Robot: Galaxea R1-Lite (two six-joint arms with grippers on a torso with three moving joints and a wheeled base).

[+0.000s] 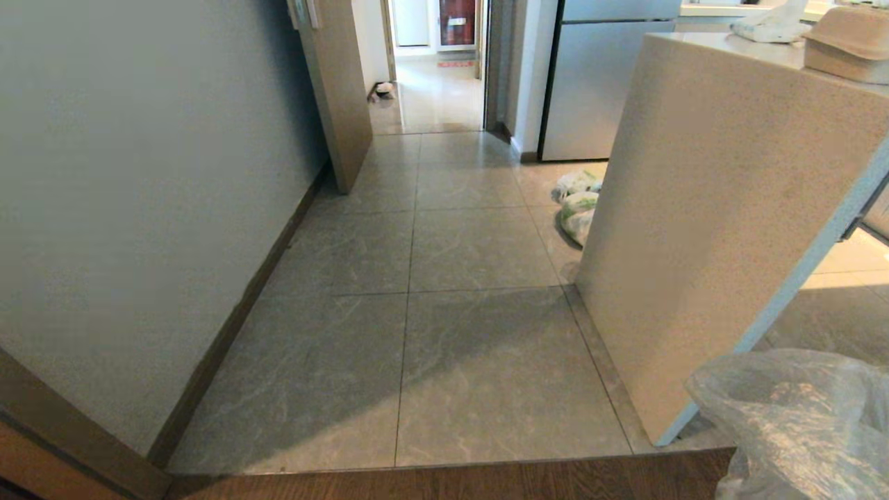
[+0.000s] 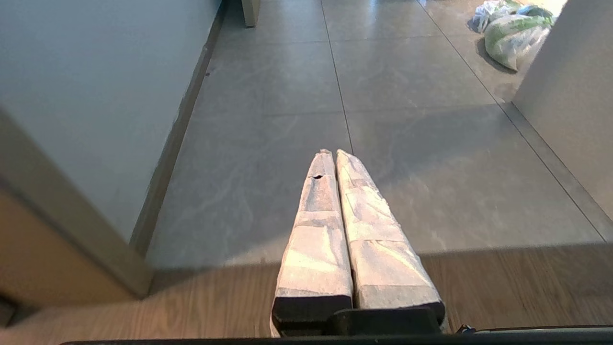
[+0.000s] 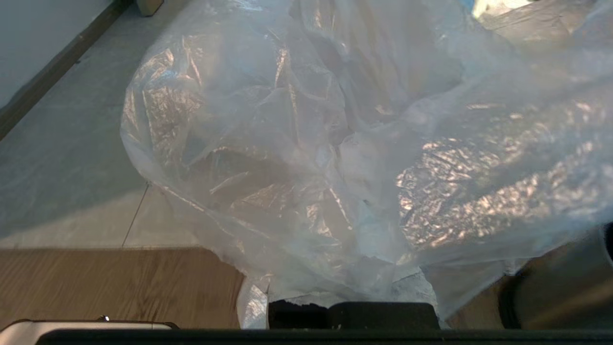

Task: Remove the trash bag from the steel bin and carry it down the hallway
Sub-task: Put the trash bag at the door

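A: Where's the trash bag (image 3: 306,143)?

B: Bunched in the right gripper (image 3: 352,292), whose jaws are clamped on its gathered plastic; in the head view it billows at five o'clock. I judge it's already out of the steel bin.

A: And the left gripper (image 2: 330,158)?

B: Closed, empty, over the floor tiles (image 2: 407,143).

A: Which way next?

B: The hallway (image 1: 434,97) runs toward twelve o'clock, past the counter (image 1: 715,208) at two. The right arm carries.
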